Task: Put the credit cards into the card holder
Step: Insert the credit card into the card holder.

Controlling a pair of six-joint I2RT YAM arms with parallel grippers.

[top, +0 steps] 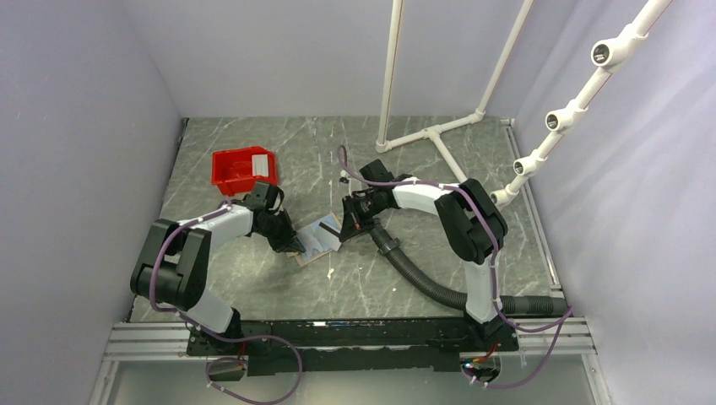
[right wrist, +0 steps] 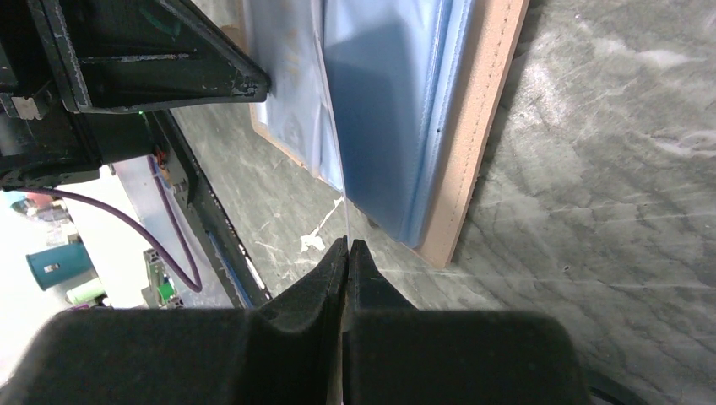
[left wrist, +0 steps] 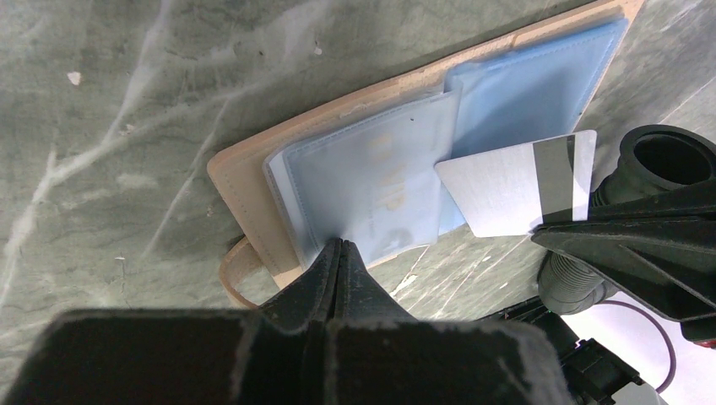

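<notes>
The card holder (top: 319, 239) lies open mid-worktop (top: 405, 278), tan cover down and clear blue sleeves up. The left jaws, at its 8 o'clock, are clenched on the edge of one sleeve. The right jaws, at its 2 o'clock, grip a whitish-grey card (left wrist: 507, 190) by its striped end, its free corner over the sleeves. A red bin (top: 243, 169) stands at the holder's 11 o'clock.
</notes>
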